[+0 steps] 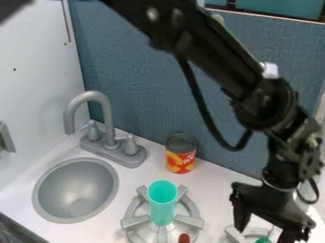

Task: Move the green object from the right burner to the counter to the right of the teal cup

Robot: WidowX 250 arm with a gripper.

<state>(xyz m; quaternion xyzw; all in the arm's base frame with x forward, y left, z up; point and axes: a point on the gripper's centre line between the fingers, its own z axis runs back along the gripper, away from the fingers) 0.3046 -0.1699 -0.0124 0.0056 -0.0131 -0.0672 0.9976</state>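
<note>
The black gripper [266,227] hangs at the lower right over a second burner [255,232], its two fingers spread apart. A small green thing [262,240] shows near the bottom edge below it, partly cut off by the frame. To the left, a teal cup [162,204] stands upright on the grey burner [132,222]. A reddish-brown object [184,238] lies at that burner's front, at the bottom edge. Behind the cup, by the blue wall, stands an open can [180,159] with a red and yellow label.
A round grey sink [75,192] is set into the white counter [130,182] at the left, with a grey faucet [108,118] and its two handles behind it. The blue wall [139,85] runs along the back, and a white wall [38,95] bounds the left side.
</note>
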